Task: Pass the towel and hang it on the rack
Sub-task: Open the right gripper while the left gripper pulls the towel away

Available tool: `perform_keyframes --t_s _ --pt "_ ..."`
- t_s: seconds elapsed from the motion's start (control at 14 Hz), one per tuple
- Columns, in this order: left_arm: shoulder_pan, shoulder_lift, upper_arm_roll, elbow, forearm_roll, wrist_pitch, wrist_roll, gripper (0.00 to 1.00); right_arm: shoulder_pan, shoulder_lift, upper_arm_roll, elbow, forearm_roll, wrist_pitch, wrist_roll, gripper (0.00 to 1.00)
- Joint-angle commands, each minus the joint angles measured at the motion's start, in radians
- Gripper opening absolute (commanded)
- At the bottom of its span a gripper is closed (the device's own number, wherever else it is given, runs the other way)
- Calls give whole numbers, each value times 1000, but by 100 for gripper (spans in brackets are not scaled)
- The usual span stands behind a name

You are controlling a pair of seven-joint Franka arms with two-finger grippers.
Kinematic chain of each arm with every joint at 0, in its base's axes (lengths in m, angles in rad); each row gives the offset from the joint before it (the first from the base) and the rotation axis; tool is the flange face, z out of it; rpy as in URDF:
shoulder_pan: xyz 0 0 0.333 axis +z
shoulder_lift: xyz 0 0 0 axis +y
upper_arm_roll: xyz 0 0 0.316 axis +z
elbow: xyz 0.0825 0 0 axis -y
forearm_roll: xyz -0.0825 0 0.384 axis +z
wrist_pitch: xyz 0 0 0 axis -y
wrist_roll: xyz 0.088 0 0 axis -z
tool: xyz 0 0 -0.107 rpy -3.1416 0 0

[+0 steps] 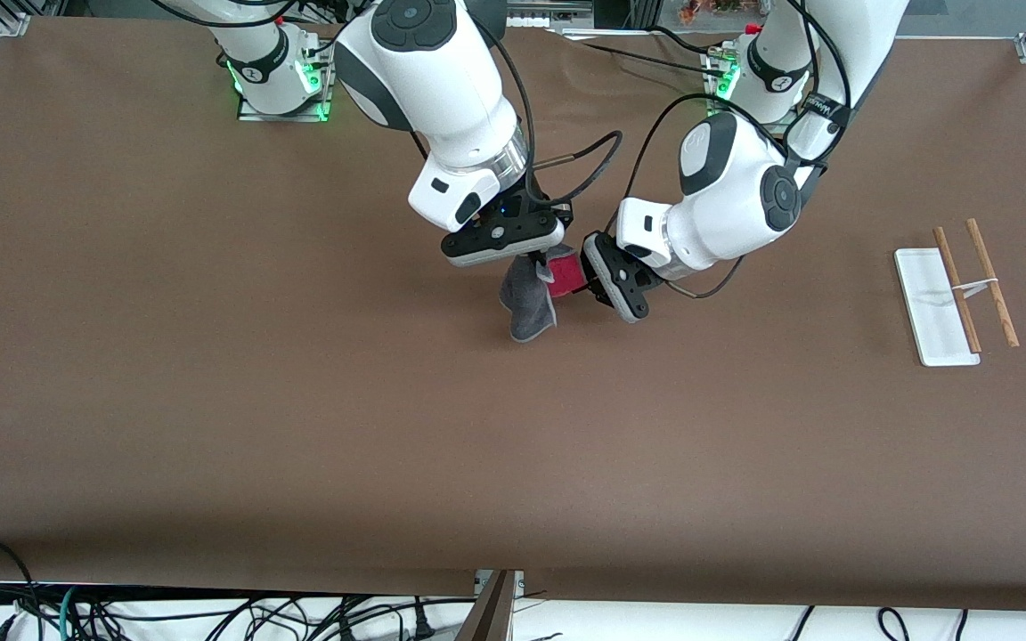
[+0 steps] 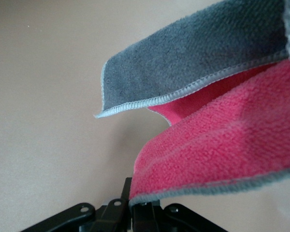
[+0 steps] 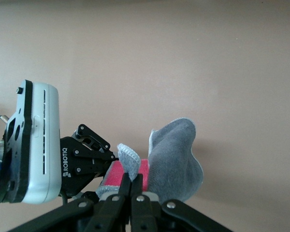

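Note:
The towel (image 1: 531, 307) hangs in the air over the middle of the table, dark grey with its pink-red side (image 1: 566, 271) showing. My right gripper (image 1: 538, 263) is shut on a grey corner of it, seen in the right wrist view (image 3: 137, 181) with the towel (image 3: 176, 159) drooping below. My left gripper (image 1: 581, 272) is beside it, shut on the pink edge of the towel (image 2: 222, 145), as the left wrist view (image 2: 132, 203) shows. The left gripper's body also shows in the right wrist view (image 3: 84, 164). The rack (image 1: 936, 307) lies toward the left arm's end of the table.
The rack has a white base and two brown rods (image 1: 992, 283) beside it. The brown table (image 1: 299, 401) lies under both arms. Cables hang below the table's edge nearest the front camera.

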Motion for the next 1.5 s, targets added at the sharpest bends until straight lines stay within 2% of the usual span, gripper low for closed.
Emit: perform_keyframes --t_s 0.0,0.07,0.14,0.21,0.79,1.0,1.14,1.29,1.43 --pt "5 7 -2 11 -32 3 39 0 2 -10 0 7 -15 -6 1 0" --pt "5 8 -1 11 -32 3 39 0 2 -8 0 7 -14 -6 0 6" --pt "5 7 1 11 -32 2 39 0 -1 -10 -2 7 -15 -6 -2 39" --pt "5 7 1 11 -32 2 38 0 -2 -10 -3 7 -17 -3 -13 99" --pt "51 4 1 13 -32 -22 35 0 -16 -10 -6 7 -17 -8 -36 100" --pt "137 -10 1 74 -18 -183 33 0 -30 -10 -46 7 -15 -14 -77 100" --pt "208 -22 3 111 -17 -324 33 0 -69 -19 -51 7 -12 -29 -114 100" --pt "296 -24 7 160 -15 -485 33 0 -103 -33 -52 7 -15 -122 -166 100" --pt "385 -23 7 239 43 -663 24 0 -166 -60 -52 7 -15 -175 -285 100"
